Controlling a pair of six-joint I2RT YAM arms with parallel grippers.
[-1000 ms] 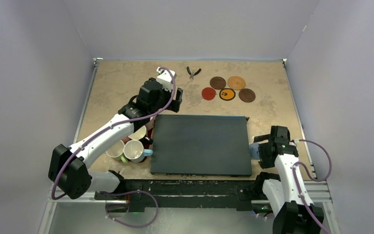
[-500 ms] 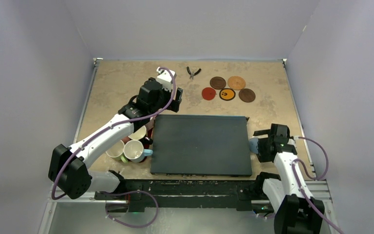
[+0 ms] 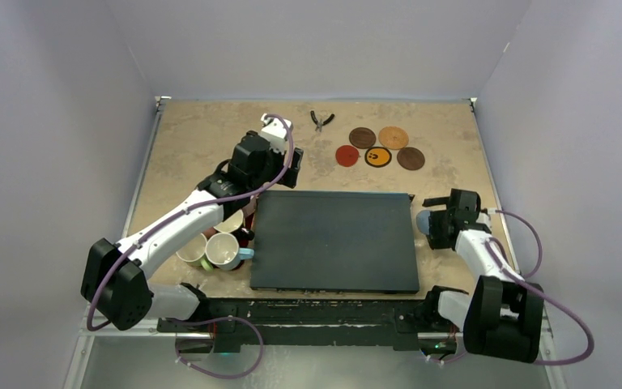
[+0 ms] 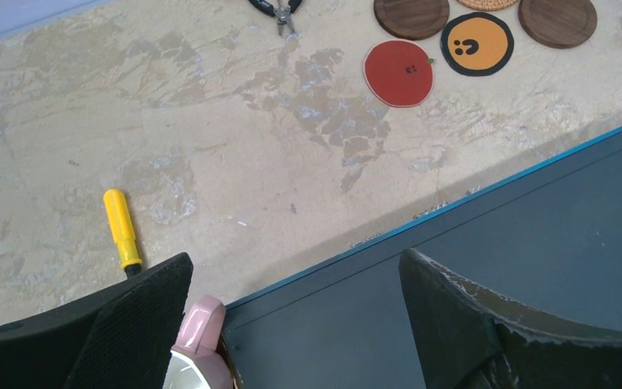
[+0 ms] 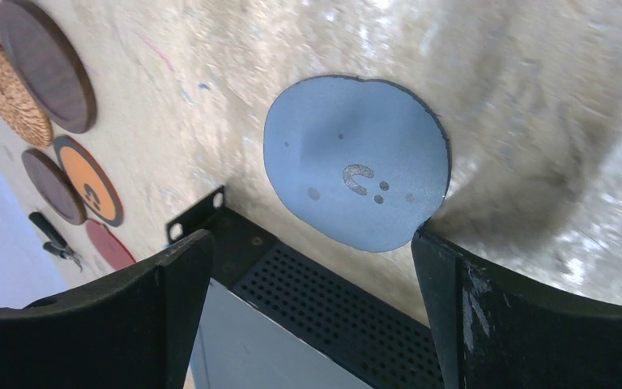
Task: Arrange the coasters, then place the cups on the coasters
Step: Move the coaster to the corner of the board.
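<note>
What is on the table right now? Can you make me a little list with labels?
coaster cluster: five together, far side, right of middle
grey-blue coaster: alone, flat beside the black mat, right edge
cups: bunched left of the mat
left pincer: open, near the mat's far-left corner
right pincer: open, over the grey-blue coaster
extras: pliers, yellow screwdriver

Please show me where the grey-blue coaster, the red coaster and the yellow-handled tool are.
grey-blue coaster (image 5: pixel 356 162), right wrist view, middle of its top face.
red coaster (image 4: pixel 398 73), left wrist view, middle of its top face.
yellow-handled tool (image 4: pixel 121 228), left wrist view, middle of the yellow handle.
</note>
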